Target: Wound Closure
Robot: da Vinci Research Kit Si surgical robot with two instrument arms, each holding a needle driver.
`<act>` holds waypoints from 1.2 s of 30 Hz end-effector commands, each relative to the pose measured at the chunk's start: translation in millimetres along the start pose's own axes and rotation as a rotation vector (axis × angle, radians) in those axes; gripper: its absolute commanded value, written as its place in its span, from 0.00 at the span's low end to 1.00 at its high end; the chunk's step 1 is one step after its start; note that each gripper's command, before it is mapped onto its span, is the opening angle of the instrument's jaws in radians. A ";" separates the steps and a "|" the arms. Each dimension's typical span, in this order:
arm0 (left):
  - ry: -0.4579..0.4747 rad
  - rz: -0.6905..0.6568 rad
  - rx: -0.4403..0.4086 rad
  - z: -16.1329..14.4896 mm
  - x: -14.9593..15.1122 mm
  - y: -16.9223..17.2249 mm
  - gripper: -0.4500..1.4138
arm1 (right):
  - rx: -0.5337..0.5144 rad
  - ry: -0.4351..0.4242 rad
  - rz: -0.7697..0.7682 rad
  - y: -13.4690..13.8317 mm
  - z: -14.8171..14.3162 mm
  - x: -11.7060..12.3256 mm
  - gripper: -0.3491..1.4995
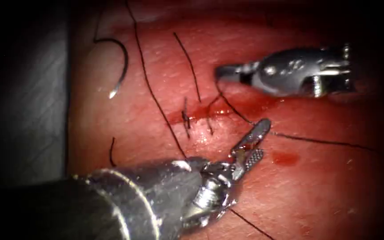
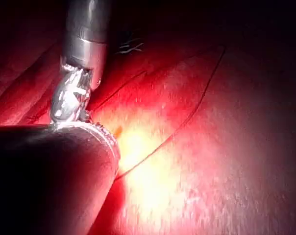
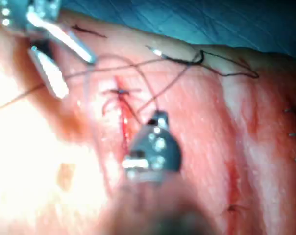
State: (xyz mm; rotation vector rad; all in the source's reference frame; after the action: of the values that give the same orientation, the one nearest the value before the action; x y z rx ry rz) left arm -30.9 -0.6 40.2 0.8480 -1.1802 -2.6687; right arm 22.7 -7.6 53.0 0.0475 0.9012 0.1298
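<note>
The curved needle (image 1: pixel 122 66) lies loose on the tissue (image 1: pixel 334 191), up and to the left of the cut (image 1: pixel 201 113), held by neither tool and not in the tissue. The right tool (image 1: pixel 221 72) hovers just above the cut's right end, jaws shut on the thread (image 1: pixel 236 109). That thread runs down past the left tool and off to the right. The left tool (image 1: pixel 264 138) enters from the lower left, jaws open, holding nothing, with the thread crossing by its upper jaw. In the right wrist view the right tool (image 3: pixel 158 117) grips thread over the stitched cut (image 3: pixel 121 115).
Stitches with short thread ends (image 1: pixel 186 116) cross the cut. A long thread (image 1: pixel 150 86) runs from the top down under the left tool's shaft. A loose thread scrap (image 1: pixel 111 152) lies at lower left. A spot of red fluid (image 1: pixel 285 158) sits just right of the left jaws. Grey bench (image 1: pixel 23 98) borders the tissue's left.
</note>
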 end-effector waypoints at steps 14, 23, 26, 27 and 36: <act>0.016 0.001 0.000 0.4 0.2 0.9 0.00 | 0.004 0.002 0.000 -1.0 0.8 0.1 0.00; -0.002 -0.053 0.009 2.0 1.1 0.6 0.74 | 0.005 0.007 -0.001 -1.4 1.2 0.3 0.00; -0.004 -0.057 0.021 2.5 1.5 0.3 0.76 | 0.004 0.011 -0.001 -1.6 1.3 0.3 0.00; -0.007 -0.059 0.023 2.8 1.6 0.2 0.76 | 0.004 0.010 -0.002 -1.7 1.4 0.3 0.00; -0.021 -0.078 0.063 4.9 1.7 -0.8 0.62 | 0.006 0.011 -0.003 -2.1 1.7 0.5 0.00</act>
State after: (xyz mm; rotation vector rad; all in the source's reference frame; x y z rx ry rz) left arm -34.5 3.0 41.1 0.8945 -1.2874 -2.7200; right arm 23.9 -8.8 52.9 0.0472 0.9117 0.1254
